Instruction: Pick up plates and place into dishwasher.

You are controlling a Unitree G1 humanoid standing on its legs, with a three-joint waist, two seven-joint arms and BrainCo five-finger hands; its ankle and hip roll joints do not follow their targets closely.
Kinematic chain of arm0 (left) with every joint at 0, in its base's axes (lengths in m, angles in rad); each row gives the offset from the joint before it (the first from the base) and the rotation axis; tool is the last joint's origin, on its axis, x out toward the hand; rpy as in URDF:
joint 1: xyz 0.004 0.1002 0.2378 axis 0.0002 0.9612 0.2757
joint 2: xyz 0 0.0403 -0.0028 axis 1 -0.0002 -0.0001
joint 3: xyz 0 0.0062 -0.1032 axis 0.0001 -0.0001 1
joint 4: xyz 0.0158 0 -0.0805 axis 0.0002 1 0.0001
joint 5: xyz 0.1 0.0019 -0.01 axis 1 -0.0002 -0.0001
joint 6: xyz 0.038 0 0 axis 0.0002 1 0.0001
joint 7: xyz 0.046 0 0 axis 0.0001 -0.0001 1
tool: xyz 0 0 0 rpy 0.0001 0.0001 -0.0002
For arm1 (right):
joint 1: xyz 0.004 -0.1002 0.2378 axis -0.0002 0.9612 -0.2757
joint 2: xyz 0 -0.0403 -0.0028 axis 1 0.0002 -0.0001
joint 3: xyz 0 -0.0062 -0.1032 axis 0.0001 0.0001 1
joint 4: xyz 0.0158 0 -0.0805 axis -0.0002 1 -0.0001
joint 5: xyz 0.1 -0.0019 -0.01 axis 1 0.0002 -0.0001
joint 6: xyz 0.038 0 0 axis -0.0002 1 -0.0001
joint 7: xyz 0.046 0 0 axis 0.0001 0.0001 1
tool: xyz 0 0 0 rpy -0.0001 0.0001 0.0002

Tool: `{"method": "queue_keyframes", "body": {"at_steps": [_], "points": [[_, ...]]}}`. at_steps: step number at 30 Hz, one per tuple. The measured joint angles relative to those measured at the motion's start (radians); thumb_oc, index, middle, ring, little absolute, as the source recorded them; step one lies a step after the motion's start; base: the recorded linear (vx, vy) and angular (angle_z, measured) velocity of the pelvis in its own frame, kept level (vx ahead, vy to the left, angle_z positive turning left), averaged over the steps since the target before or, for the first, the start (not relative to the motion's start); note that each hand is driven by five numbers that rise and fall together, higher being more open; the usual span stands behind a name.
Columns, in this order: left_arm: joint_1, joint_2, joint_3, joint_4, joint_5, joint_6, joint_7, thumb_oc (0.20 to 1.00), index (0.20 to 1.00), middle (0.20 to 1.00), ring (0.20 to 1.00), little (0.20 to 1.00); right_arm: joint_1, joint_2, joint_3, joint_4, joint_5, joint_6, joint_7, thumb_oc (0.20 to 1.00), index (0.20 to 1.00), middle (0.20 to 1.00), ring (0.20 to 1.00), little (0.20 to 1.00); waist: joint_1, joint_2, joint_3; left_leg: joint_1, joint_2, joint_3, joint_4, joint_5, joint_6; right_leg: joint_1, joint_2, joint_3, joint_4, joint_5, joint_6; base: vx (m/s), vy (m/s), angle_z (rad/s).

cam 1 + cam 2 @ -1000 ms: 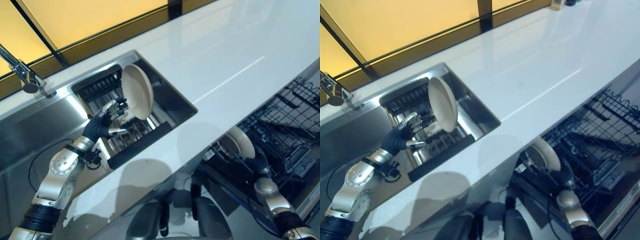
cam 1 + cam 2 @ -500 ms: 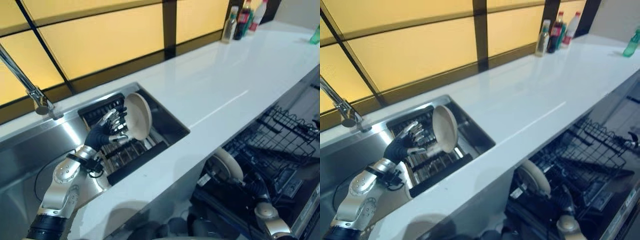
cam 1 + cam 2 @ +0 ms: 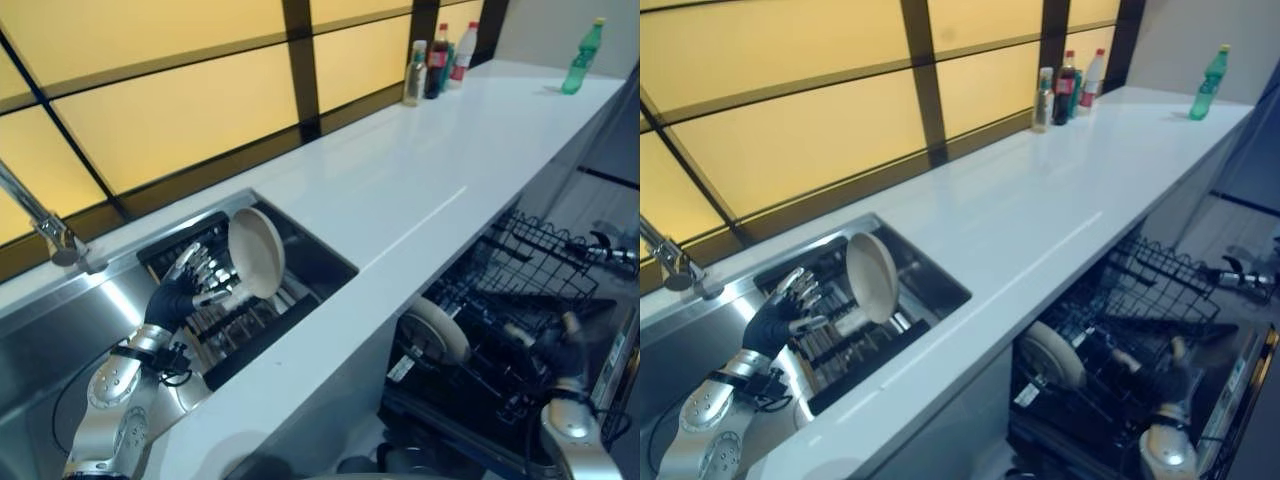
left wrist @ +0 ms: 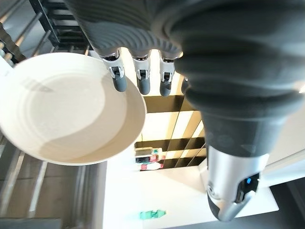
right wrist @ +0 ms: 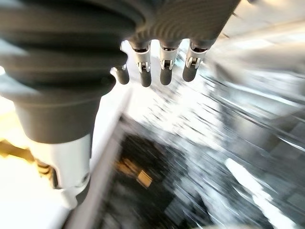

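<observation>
Left robot hand (image 3: 178,293): fingers spread open, just beside the plate, holding nothing.
Plate (image 3: 256,253): stands on edge in the sink rack (image 3: 230,322), its face turned toward that hand.
Right robot hand (image 3: 563,352): relaxed and empty, low over the dishwasher rack (image 3: 530,262), well apart from the plate.
Second plate (image 3: 437,329): already upright in the dishwasher.

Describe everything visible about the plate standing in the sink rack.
The plate in the sink rack is round, cream-coloured and looks ceramic, with a shallow well, a raised rim and faint concentric rings. It stands on edge, nearly upright, in the dark drying rack set inside the steel sink. It looks clean and whole. The left hand is spread open beside it, fingertips at its rim; whether they touch it cannot be told.
</observation>
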Motion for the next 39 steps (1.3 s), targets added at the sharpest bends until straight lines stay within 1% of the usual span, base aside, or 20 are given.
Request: {"method": "queue_keyframes", "body": {"at_steps": [3,5,8,11,13,16,17,19,20,21,24,26,30,33,37,39], "points": [[0.005,-0.018,0.0,-0.001,0.0,-0.02,0.018,1.0,1.0,1.0,1.0,1.0,-0.004,-0.027,-0.041,-0.075,0.0,-0.065,-0.053,1.0,1.0,1.0,1.0,1.0,-0.016,0.014,-0.018,0.003,0.0,0.001,-0.027,0.01,-0.001,-0.009,0.001,0.001,-0.002,0.0,0.0,-0.02,0.092,-0.02],[0.01,-0.024,0.002,-0.001,0.0,-0.033,0.035,1.0,1.0,1.0,1.0,1.0,-0.013,-0.03,-0.081,-0.115,-0.001,-0.106,-0.086,1.0,1.0,1.0,1.0,1.0,-0.018,0.025,-0.03,0.004,0.0,0.0,-0.044,0.016,-0.001,-0.013,0.001,0.001,-0.007,0.0,0.0,0.0,0.081,0.0],[0.008,-0.048,0.005,-0.001,0.0,-0.056,0.058,1.0,1.0,1.0,1.0,1.0,-0.027,-0.032,-0.105,-0.162,-0.009,-0.172,-0.142,1.0,1.0,1.0,1.0,1.0,-0.019,0.044,-0.046,0.005,0.001,-0.01,-0.064,0.024,-0.004,-0.015,0.003,-0.005,-0.013,0.0,0.001,0.02,0.066,0.06],[0.008,-0.066,0.005,-0.001,0.001,-0.057,0.081,1.0,1.0,1.0,1.0,1.0,-0.062,-0.032,-0.107,-0.216,-0.033,-0.217,-0.174,1.0,1.0,1.0,1.0,1.0,-0.017,0.054,-0.055,0.005,0.004,-0.024,-0.073,0.029,-0.008,-0.013,0.003,-0.016,-0.011,-0.002,-0.002,0.04,0.051,0.11],[0.003,-0.068,0.004,-0.001,0.02,-0.057,0.104,1.0,1.0,1.0,1.0,1.0,-0.106,-0.032,-0.103,-0.236,-0.059,-0.239,-0.175,1.0,1.0,1.0,1.0,1.0,-0.014,0.056,-0.059,0.005,0.006,-0.033,-0.073,0.029,-0.01,-0.011,0.003,-0.025,-0.008,-0.007,-0.004,0.03,0.043,0.14],[-0.015,-0.067,0.003,-0.001,0.07,-0.063,0.145,1.0,1.0,1.0,1.0,1.0,-0.144,-0.048,-0.061,-0.267,-0.081,-0.253,-0.151,1.0,1.0,1.0,1.0,1.0,0.002,0.05,-0.073,0.002,0.005,-0.061,-0.073,0.03,-0.014,-0.015,0.001,-0.04,0.018,-0.029,-0.008,0.03,0.031,0.24],[-0.024,-0.066,0.003,-0.001,0.102,-0.071,0.165,1.0,1.0,1.0,1.0,1.0,-0.149,-0.062,-0.037,-0.27,-0.087,-0.26,-0.13,1.0,1.0,1.0,1.0,1.0,0.013,0.047,-0.078,0.002,0.006,-0.07,-0.073,0.03,-0.016,-0.017,0.0,-0.047,0.029,-0.039,-0.01,0.03,0.017,0.28],[-0.035,-0.06,0.003,-0.001,0.145,-0.092,0.197,1.0,1.0,1.0,1.0,1.0,-0.164,-0.072,0.004,-0.27,-0.089,-0.271,-0.088,1.0,1.0,1.0,1.0,1.0,0.019,0.038,-0.093,-0.001,0.005,-0.091,-0.073,0.031,-0.019,-0.021,-0.001,-0.057,0.05,-0.06,-0.013,0.03,0.004,0.33],[-0.039,-0.057,0.003,-0.001,0.171,-0.101,0.213,1.0,1.0,1.0,1.0,1.0,-0.165,-0.077,0.018,-0.27,-0.093,-0.277,-0.07,1.0,1.0,1.0,1.0,1.0,0.033,0.036,-0.099,-0.002,0.005,-0.101,-0.074,0.03,-0.02,-0.027,-0.002,-0.061,0.063,-0.073,-0.015,0.04,-0.01,0.29],[-0.041,-0.051,0.004,-0.004,0.194,-0.108,0.227,1.0,1.0,1.0,1.0,1.0,-0.166,-0.082,0.027,-0.27,-0.096,-0.278,-0.055,1.0,1.0,1.0,1.0,1.0,0.04,0.034,-0.101,-0.002,0.005,-0.11,-0.073,0.029,-0.022,-0.028,-0.002,-0.063,0.074,-0.084,-0.016,0.03,-0.016,0.28],[-0.042,-0.035,0.004,-0.023,0.257,-0.126,0.265,1.0,1.0,1.0,1.0,1.0,-0.166,-0.102,0.05,-0.27,-0.096,-0.278,-0.019,1.0,1.0,1.0,1.0,1.0,0.045,0.032,-0.102,-0.005,0.004,-0.139,-0.073,0.029,-0.024,-0.029,-0.002,-0.072,0.098,-0.113,-0.02,0.03,-0.043,0.33],[-0.043,-0.028,0.003,-0.038,0.297,-0.134,0.287,1.0,1.0,1.0,1.0,1.0,-0.166,-0.105,0.051,-0.27,-0.095,-0.278,0.0,1.0,1.0,1.0,1.0,1.0,0.064,0.034,-0.109,-0.015,0.007,-0.158,-0.071,0.028,-0.028,-0.032,-0.003,-0.09,0.105,-0.122,-0.023,0.04,-0.083,0.25],[-0.048,0.013,0.003,-0.041,0.341,-0.14,0.325,1.0,1.0,1.0,1.0,1.0,-0.166,-0.107,0.052,-0.27,-0.094,-0.278,0.015,1.0,1.0,1.0,1.0,1.0,0.067,0.035,-0.114,-0.018,0.013,-0.182,-0.071,0.031,-0.037,-0.031,0.0,-0.115,0.113,-0.14,-0.03,0.04,-0.109,0.2],[-0.048,0.036,0.003,-0.041,0.387,-0.141,0.35,1.0,1.0,1.0,1.0,1.0,-0.166,-0.109,0.063,-0.27,-0.087,-0.277,0.028,1.0,1.0,1.0,1.0,1.0,0.066,0.032,-0.115,-0.019,0.017,-0.191,-0.074,0.033,-0.042,-0.029,0.003,-0.118,0.112,-0.15,-0.033,0.03,-0.13,0.13],[-0.053,0.066,0.002,-0.041,0.48,-0.143,0.4,1.0,1.0,1.0,1.0,1.0,-0.166,-0.113,0.092,-0.27,-0.077,-0.276,0.055,1.0,1.0,1.0,1.0,1.0,0.066,0.029,-0.115,-0.019,0.025,-0.195,-0.078,0.033,-0.049,-0.029,0.013,-0.119,0.113,-0.156,-0.038,0.02,-0.184,0.03],[-0.063,0.094,0.001,-0.041,0.55,-0.143,0.451,1.0,1.0,1.0,1.0,1.0,-0.167,-0.12,0.093,-0.27,-0.065,-0.276,0.071,1.0,1.0,1.0,1.0,1.0,0.066,0.023,-0.115,-0.019,0.027,-0.197,-0.074,0.031,-0.054,-0.033,0.015,-0.12,0.125,-0.164,-0.044,0.0,-0.154,0.04]]}}
